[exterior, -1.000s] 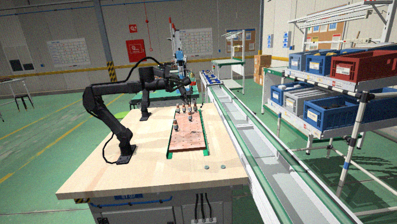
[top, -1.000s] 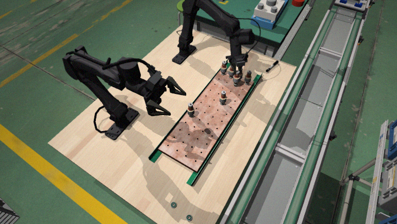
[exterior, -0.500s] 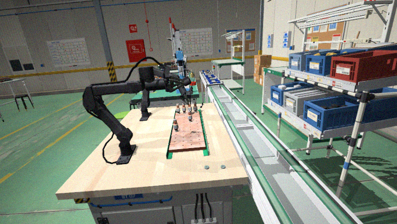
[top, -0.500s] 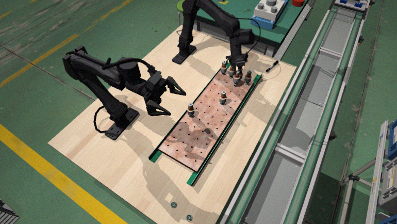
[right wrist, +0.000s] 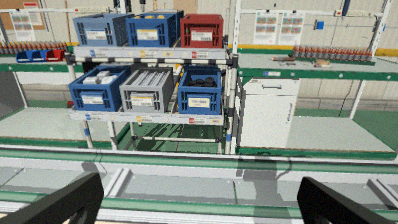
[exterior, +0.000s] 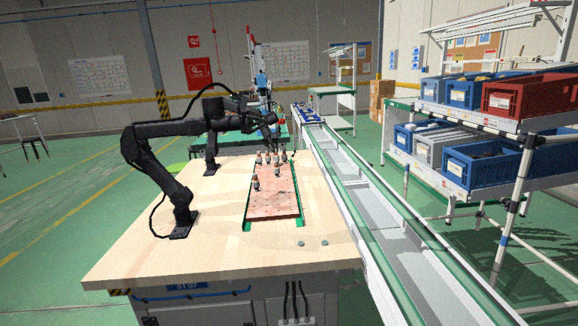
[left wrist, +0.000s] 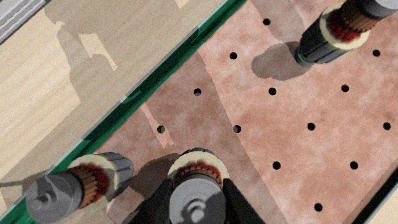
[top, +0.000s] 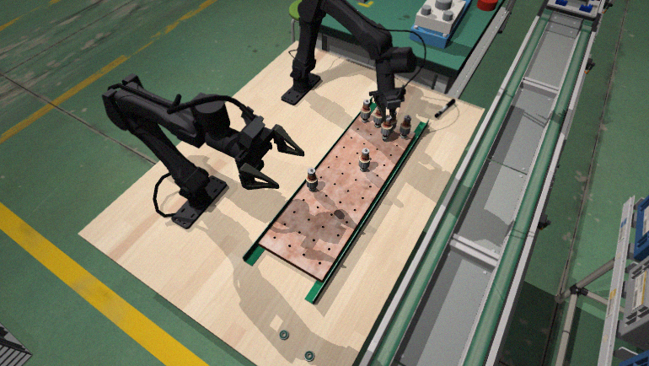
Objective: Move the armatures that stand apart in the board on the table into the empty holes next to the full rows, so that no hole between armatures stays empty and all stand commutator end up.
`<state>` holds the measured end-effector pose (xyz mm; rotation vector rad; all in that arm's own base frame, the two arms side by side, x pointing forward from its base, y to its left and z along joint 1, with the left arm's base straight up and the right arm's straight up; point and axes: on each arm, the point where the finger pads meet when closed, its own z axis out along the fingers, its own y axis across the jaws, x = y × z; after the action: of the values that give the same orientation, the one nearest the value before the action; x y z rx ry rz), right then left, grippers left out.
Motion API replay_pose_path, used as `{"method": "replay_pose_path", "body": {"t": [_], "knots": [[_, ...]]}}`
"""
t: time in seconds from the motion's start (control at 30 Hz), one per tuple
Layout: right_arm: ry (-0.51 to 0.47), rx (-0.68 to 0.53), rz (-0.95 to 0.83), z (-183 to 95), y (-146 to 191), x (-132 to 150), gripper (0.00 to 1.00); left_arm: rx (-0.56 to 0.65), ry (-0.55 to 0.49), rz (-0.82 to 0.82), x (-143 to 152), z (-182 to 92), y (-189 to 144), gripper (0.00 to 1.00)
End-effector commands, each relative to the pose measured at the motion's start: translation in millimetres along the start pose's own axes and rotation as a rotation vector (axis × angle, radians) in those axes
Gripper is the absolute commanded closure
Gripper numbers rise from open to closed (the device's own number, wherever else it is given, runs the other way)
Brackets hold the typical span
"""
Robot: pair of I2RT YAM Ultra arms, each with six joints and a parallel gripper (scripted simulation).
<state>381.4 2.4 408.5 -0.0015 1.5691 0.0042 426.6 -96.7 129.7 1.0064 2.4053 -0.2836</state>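
- Pale wooden table [top: 149,240] [exterior: 202,259] [left wrist: 30,80]: carries everything for the job.
- Flat reddish-brown board with small round holes [top: 327,245] [exterior: 266,210] [left wrist: 300,145]: between green rails. Task's armatures are on it, grouped at the far end, two standing apart.
- Black right gripper [top: 289,169] [exterior: 267,121] [right wrist: 200,185]: wide open, nothing in it, off to the board's side. Best kept out of the way.
- Black left gripper [top: 387,119] [exterior: 276,149] [left wrist: 197,188]: closed on an armature at the group's edge. Step looks like placing it; can't tell if it's fully seated.
- Held armature, grey core, cream ring, copper-coloured commutator on top [top: 386,131] [exterior: 275,157] [left wrist: 200,197]: commutator end up. Keep it vertical, shaft over its hole, press down gently, release only once seated. Open just enough, lift straight up; a sideways drag could tip it.
- Armature by the conveyor-side rail [top: 404,129] [exterior: 284,155] [left wrist: 95,175]: just beside the held one. Watch finger clearance.
- Armature alone mid-board [top: 364,161] [exterior: 276,170] [left wrist: 345,30]: upright, probably still to move.
- Armature alone near the arm-side rail [top: 311,179] [exterior: 255,182]: upright, likewise to do. Grip squarely, pull vertically.
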Motion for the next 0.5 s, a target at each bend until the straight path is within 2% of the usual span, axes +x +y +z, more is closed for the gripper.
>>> {"method": "replay_pose_path", "body": {"t": [0.0, 0.47], "knots": [[-0.05, 0.012, 0.011, -8.0, -2.4, -24.8, 0.0, -0.056, -0.122, 0.042, -37.4, -31.6, 9.5, 0.99], [-0.05, 0.012, 0.011, -8.0, -2.4, -24.8, 0.0, -0.051, -0.12, 0.047, -38.6, -29.3, 7.7, 0.99]]}}
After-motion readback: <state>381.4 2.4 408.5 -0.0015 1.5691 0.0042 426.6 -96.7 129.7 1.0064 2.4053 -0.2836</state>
